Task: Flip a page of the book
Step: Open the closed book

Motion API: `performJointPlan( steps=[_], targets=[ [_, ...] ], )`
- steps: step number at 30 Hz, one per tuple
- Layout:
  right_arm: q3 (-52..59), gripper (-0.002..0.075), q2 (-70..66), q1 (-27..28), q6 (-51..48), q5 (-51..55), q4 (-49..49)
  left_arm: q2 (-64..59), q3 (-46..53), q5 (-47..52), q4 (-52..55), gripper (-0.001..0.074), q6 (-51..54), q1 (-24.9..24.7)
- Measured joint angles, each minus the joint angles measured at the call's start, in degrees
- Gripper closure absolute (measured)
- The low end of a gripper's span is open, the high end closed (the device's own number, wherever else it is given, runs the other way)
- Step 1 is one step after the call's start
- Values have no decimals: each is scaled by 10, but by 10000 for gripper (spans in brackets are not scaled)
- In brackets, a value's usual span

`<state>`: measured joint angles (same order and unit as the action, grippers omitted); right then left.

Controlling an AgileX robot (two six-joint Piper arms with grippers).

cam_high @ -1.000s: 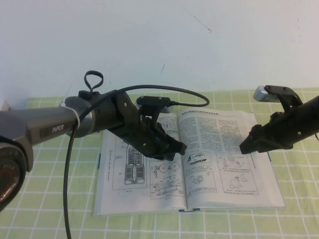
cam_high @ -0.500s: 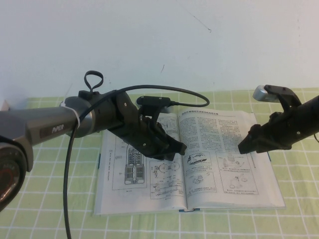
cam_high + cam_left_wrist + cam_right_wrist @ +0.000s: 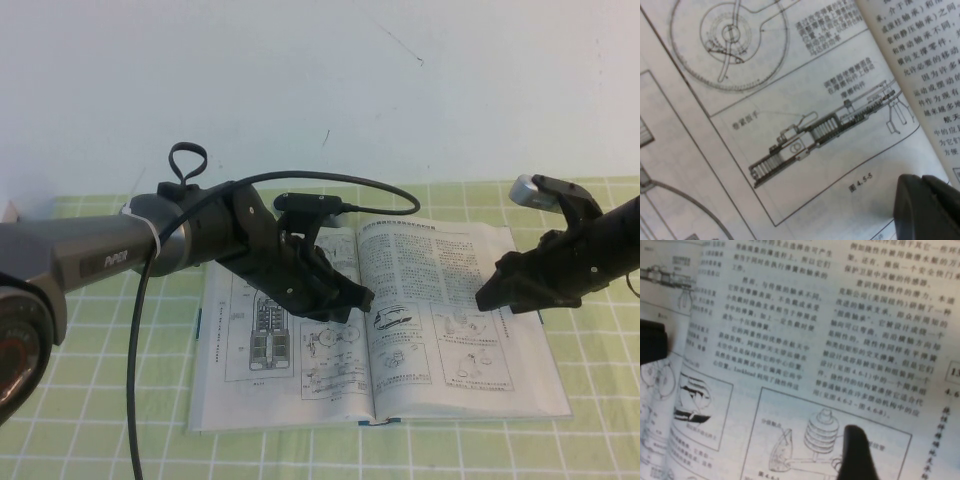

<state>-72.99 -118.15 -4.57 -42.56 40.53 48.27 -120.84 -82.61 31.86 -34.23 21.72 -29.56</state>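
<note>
Grey left arm (image 3: 100,255) with white lettering, black looped cable (image 3: 300,180), black right arm (image 3: 590,260).

book (image 3: 440,300): left page part-hidden by left arm | right arm (image 3: 600,255): cut off at frame edge

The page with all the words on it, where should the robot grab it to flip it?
Probably at the page's free outer edge, coming from the robot's right, where the open right gripper hovers. It lies flat and is bound at the spine, where the left gripper sits.
</note>
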Motion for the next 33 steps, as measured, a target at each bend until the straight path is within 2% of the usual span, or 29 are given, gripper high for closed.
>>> performJointPlan(
  steps=[33],
  targets=[
    [0,288,-7,0,-12,31,82,0,0,1,0,739,6,0]
  ],
)
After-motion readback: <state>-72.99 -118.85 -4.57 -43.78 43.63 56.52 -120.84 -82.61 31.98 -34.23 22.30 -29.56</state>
